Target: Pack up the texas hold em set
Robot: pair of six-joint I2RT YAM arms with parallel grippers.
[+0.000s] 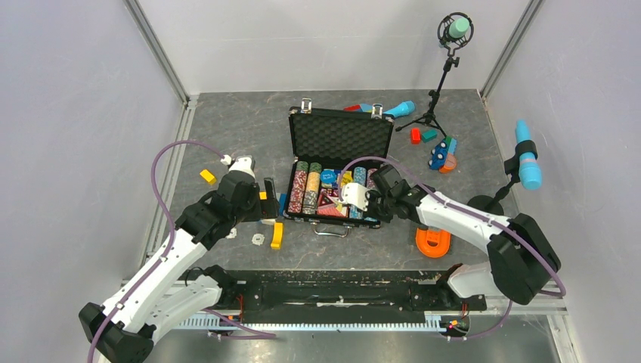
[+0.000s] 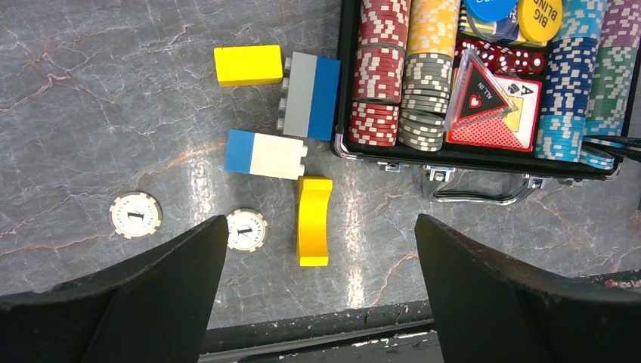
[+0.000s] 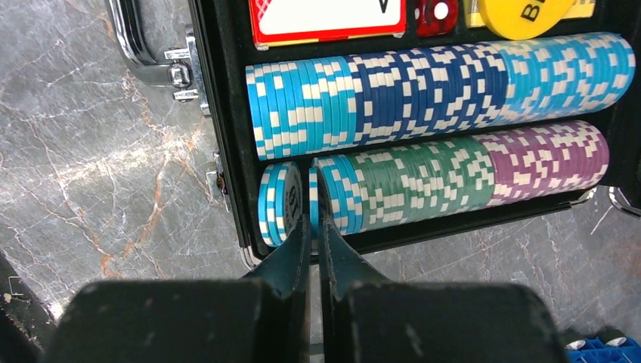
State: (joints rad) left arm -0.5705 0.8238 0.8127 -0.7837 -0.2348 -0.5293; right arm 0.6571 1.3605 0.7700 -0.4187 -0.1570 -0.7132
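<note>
The black briefcase (image 1: 340, 134) lies open mid-table, foam lid raised, holding rows of coloured chips (image 1: 308, 189), a card deck (image 2: 493, 113) and round dealer buttons (image 2: 538, 17). My right gripper (image 1: 349, 198) is at the case's front right corner. In the right wrist view it (image 3: 313, 215) is shut on a light blue chip (image 3: 313, 193) standing on edge at the near end of the last row. My left gripper (image 1: 266, 198) is open and empty left of the case. In the left wrist view it (image 2: 319, 227) hovers over the table near two loose white chips (image 2: 246, 229) (image 2: 135, 215).
Toy blocks lie by the case's left side: a yellow curved one (image 2: 313, 198), a blue-white one (image 2: 264, 154), a grey-blue one (image 2: 310, 96) and a yellow one (image 2: 248, 65). An orange piece (image 1: 432, 242) lies front right. More blocks (image 1: 442, 155) and microphone stands (image 1: 442, 76) (image 1: 527, 155) are back right.
</note>
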